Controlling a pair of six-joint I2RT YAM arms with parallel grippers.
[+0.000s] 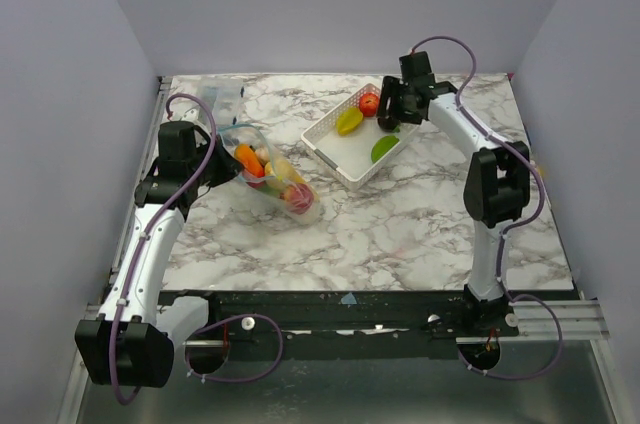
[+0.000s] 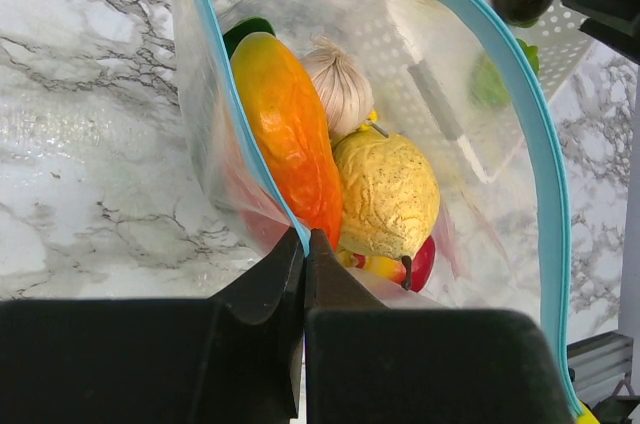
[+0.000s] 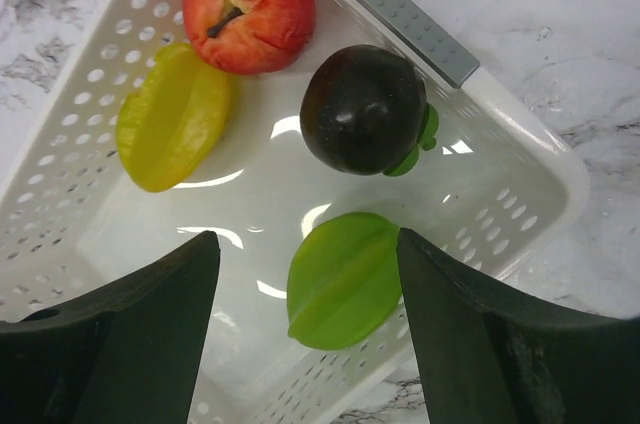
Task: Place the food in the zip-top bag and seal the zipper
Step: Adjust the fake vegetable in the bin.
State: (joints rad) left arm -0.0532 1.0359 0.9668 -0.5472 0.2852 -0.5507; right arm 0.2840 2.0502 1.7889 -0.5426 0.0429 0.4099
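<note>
While the left end effector (image 2: 305, 256) clamps the zipper (image 2: 522, 94) of the zip-top bag (image 1: 272, 177), which lies left of the white basket (image 3: 520, 179) on the marble worktop (image 1: 400, 234) with food (image 2: 385, 194) inside, the right end effector (image 3: 308, 244) hangs above the basket, fingers apart, over four more toy fruits (image 3: 362, 109).

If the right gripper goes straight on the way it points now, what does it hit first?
Probably the dark round fruit in the white basket, lying ahead of the right gripper's open fingers. The green fruit piece sits beside it; depth is unclear.
</note>
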